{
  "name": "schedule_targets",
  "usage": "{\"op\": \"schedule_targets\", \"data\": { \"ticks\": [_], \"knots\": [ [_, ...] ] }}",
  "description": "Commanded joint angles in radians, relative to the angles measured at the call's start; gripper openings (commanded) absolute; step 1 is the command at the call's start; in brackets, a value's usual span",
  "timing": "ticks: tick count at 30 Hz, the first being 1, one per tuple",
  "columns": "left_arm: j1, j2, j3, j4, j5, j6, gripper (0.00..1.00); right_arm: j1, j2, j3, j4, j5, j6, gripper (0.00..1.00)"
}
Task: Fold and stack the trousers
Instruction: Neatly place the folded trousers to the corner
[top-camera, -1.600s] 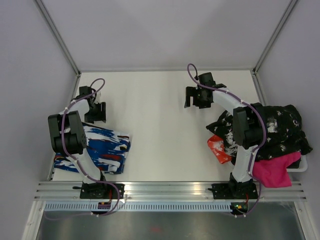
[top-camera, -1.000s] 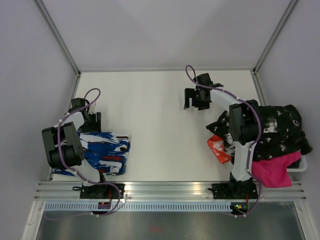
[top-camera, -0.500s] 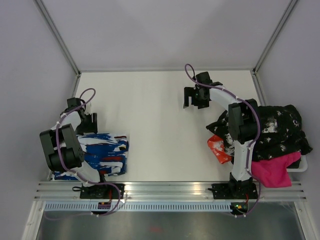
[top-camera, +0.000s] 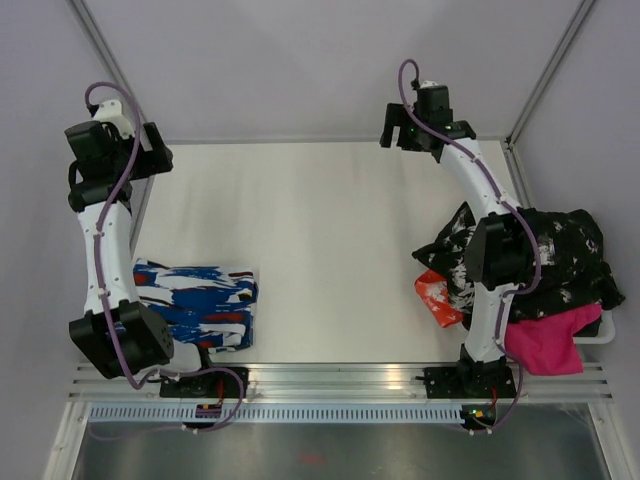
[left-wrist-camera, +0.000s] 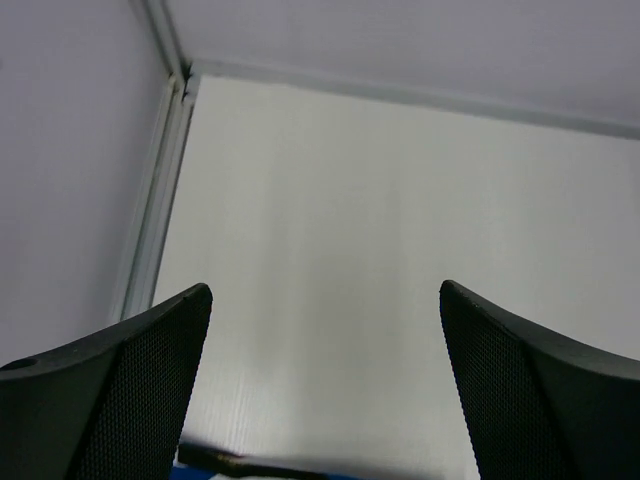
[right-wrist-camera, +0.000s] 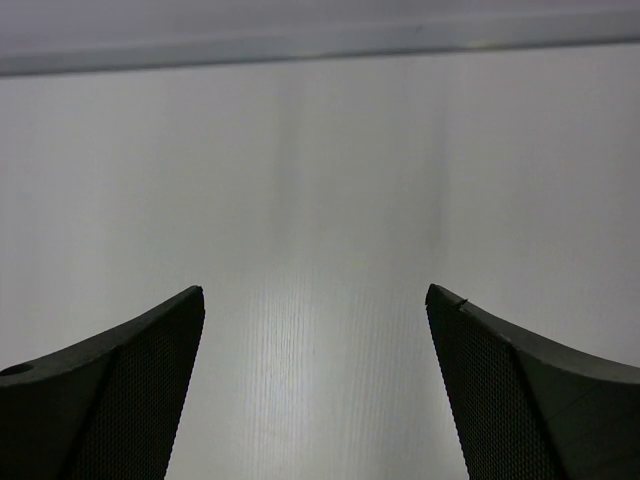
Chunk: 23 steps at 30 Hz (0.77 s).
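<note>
From above, both arms have changed since half a second ago. The left gripper (top-camera: 155, 160), then low at the far edge of the trousers (top-camera: 195, 305), is now lifted up and away to the far left corner of the table (top-camera: 320, 230). The right gripper (top-camera: 398, 132) has moved from over the middle of the table to its far edge. The trousers have stayed put: a folded blue packet with white, red and black splashes, flat at the near left of the table beside the left arm's base. They are well apart from both grippers. At the near right, a heap of clothes lies around the right arm: a black garment with white specks (top-camera: 555, 250), a pink one (top-camera: 545, 342) and a red piece (top-camera: 437, 297). A white rim (top-camera: 606, 330) shows under its right side; what sort of holder it is I cannot tell.

In the left wrist view, the mesh-faced fingers (left-wrist-camera: 130, 390) stand wide apart with nothing between them. Only bare table lies beyond, with a sliver of blue at the bottom edge.

In the right wrist view, the fingers (right-wrist-camera: 520, 390) are likewise spread wide and hold nothing, over bare table.
</note>
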Motion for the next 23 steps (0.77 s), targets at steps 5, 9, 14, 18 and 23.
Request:
{"op": "schedule_targets", "data": {
  "ticks": [5,9,14,18,23],
  "knots": [
    [0.004,-0.067,-0.066,0.301,0.243,-0.215,1.00,-0.060,-0.188,-0.004,0.124,0.119,-0.043,0.98],
    [0.005,-0.096,-0.114,0.312,0.132,-0.229,1.00,-0.065,-0.322,-0.148,0.243,0.207,-0.110,0.98],
    [0.004,-0.127,-0.115,0.205,0.008,-0.206,1.00,-0.065,-0.368,-0.224,0.258,0.192,-0.095,0.98],
    [0.004,-0.150,-0.134,0.168,-0.008,-0.190,1.00,-0.065,-0.393,-0.288,0.294,0.132,-0.060,0.98],
    [0.004,-0.170,-0.151,0.160,-0.017,-0.169,1.00,-0.065,-0.390,-0.301,0.312,0.109,-0.051,0.98]
  ]
}}
